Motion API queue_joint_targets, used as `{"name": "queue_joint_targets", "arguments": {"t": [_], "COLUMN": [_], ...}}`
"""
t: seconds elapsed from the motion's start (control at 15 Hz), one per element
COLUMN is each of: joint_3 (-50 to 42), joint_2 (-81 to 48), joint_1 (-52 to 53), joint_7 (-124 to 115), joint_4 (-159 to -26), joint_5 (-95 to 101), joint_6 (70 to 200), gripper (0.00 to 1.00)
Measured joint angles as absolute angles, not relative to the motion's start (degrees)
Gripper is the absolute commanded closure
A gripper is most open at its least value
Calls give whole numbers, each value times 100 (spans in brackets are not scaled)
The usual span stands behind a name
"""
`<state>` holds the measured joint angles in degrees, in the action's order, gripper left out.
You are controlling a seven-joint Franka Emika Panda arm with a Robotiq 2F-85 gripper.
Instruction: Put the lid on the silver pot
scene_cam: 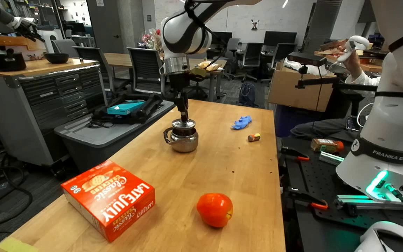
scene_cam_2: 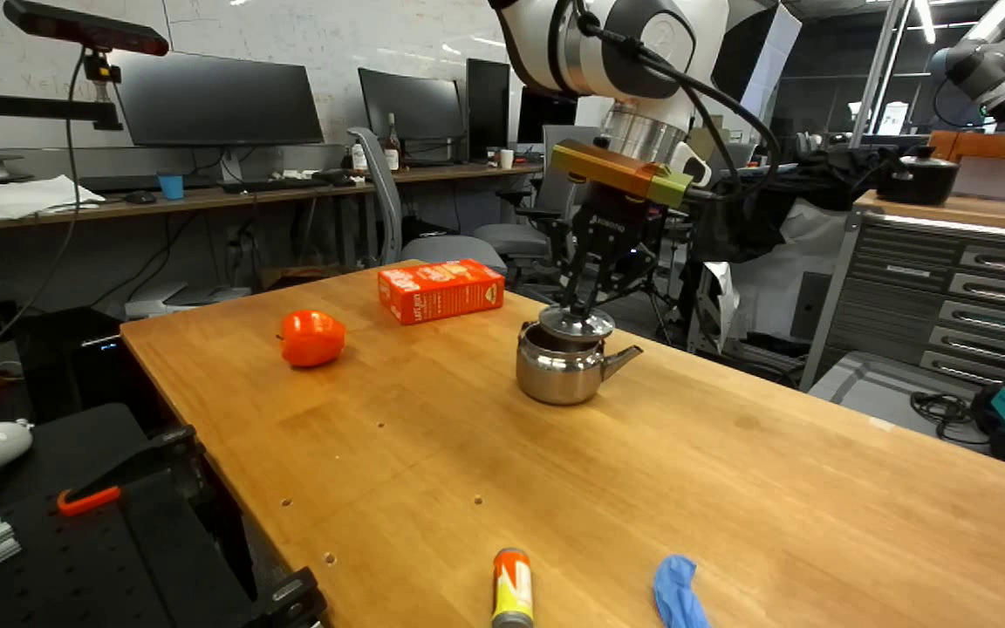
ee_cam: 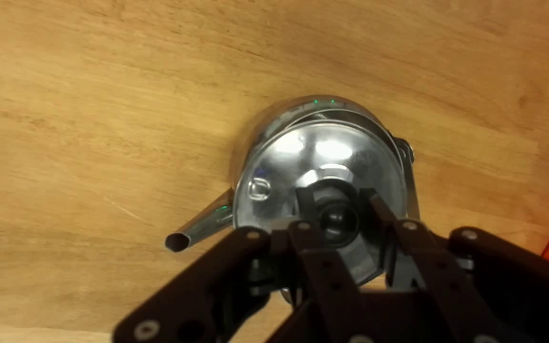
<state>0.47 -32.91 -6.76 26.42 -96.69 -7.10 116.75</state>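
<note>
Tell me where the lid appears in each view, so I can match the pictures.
In an exterior view: the lid, slightly left of centre.
In an exterior view: the lid, slightly right of centre.
In the wrist view: the lid, just below and right of centre, partly hidden by the gripper.
Shared landmark: the silver pot, beneath the lid in all three views.

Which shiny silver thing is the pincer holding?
The round lid: the pincer grips its dark knob, whereas the silver pot just stands below, on the table.
</note>
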Motion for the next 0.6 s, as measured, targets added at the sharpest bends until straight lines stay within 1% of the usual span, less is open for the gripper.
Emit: {"name": "queue_joint_targets", "arguments": {"t": [0.53, 0.6], "joint_3": [47, 47], "joint_2": [-3291, -3291], "joint_1": [-676, -676], "joint_7": [2642, 2642], "joint_4": [-9669, -9669], "joint_5": [-710, -710], "joint_6": [11675, 11675], "gripper": [72, 93]}}
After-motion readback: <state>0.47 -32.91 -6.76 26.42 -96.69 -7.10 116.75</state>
